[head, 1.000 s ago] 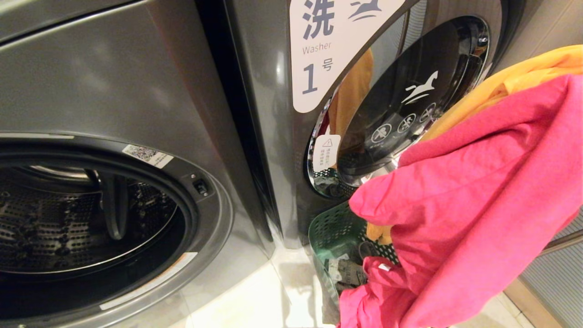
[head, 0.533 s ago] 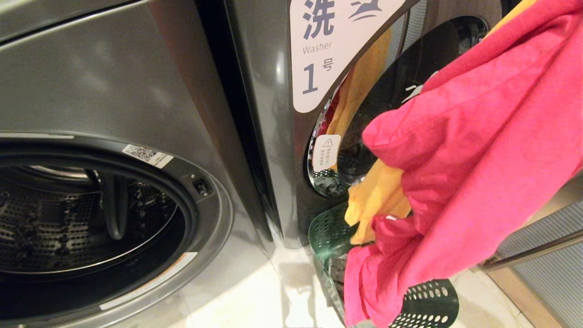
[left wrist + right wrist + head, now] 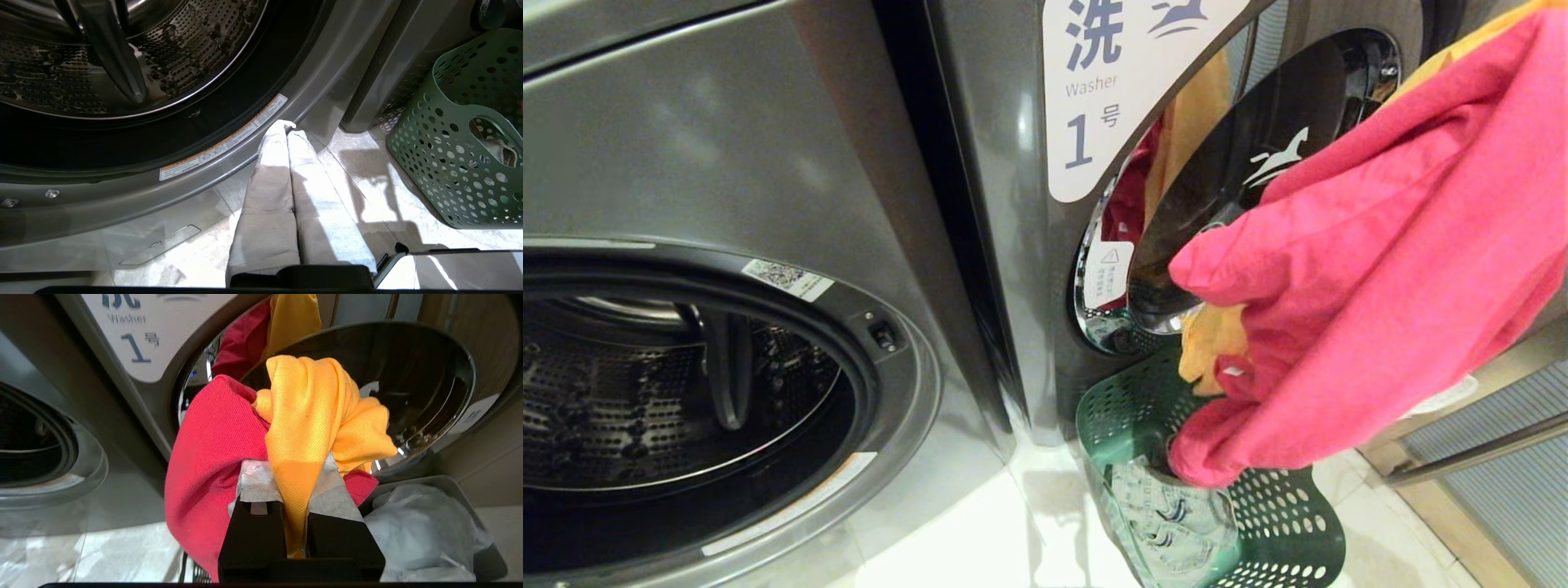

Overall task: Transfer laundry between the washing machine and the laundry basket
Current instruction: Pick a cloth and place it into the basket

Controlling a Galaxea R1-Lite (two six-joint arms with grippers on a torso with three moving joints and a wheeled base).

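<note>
Hanging from the right end effector [image 3: 292,477], laundry [image 3: 302,416] is pinched between its fingers.

My left gripper [image 3: 289,132] has two long fingers wrapped in pale grey cloth tape, on a flat black base. My right gripper [image 3: 292,473] looks the same near the washer's "1" label: taped fingers [image 3: 256,482] on two blocky black mounts above a black bar.

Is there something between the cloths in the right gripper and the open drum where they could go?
The drum mouth is unblocked. The shut chrome-rimmed door stands close behind the cloths held by the right gripper, not on the drum's side; they need not pass round it.
</note>
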